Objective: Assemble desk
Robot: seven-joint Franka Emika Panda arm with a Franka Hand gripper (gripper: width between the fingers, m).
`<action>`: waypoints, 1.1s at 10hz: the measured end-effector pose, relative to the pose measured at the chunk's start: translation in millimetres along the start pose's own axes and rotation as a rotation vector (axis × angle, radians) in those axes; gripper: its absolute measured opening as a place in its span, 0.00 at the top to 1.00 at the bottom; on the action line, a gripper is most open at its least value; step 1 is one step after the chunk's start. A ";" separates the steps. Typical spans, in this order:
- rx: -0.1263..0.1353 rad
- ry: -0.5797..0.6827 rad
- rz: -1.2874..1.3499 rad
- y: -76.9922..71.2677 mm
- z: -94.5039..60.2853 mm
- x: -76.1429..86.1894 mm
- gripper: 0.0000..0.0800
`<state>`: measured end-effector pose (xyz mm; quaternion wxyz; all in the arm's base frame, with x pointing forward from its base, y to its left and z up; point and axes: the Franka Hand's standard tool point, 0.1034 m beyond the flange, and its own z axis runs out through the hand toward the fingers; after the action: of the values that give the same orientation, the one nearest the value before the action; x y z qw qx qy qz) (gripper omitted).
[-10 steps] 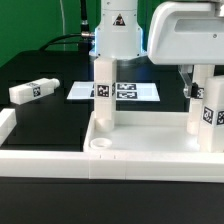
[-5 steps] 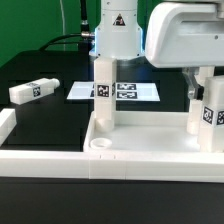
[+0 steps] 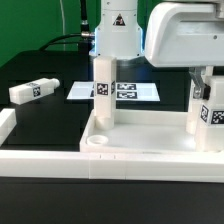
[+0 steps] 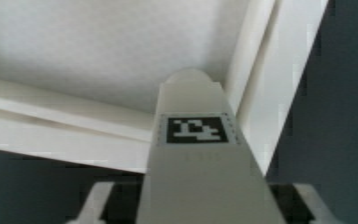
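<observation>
The desk top (image 3: 150, 158), a wide white tray with a round socket (image 3: 97, 143) at its near corner, lies in the foreground. One white leg (image 3: 104, 95) stands upright in its far corner on the exterior view's left. My gripper (image 3: 203, 93) is shut on a second tagged leg (image 3: 206, 118), held upright over the tray's corner on the exterior view's right. In the wrist view this leg (image 4: 197, 130) runs between my fingers (image 4: 114, 205) down toward the tray (image 4: 87, 60). A third leg (image 3: 32, 90) lies loose on the black table at the left.
The marker board (image 3: 128, 91) lies flat behind the tray. A long white border rail (image 3: 35, 160) runs along the front and up the left side. The robot base (image 3: 117, 30) stands at the back.
My gripper has turned slightly and closed on the held leg. The tray and its standing leg have shifted a little.
</observation>
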<state>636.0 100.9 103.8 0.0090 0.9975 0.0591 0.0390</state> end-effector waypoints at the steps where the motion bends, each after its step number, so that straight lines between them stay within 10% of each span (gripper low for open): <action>1: 0.001 0.000 0.097 0.1 0.0 0.0 0.64; 11: 0.005 -0.019 0.940 -7.1 0.5 0.8 0.64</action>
<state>636.0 108.1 103.2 -0.0117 0.9164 -0.3991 0.0295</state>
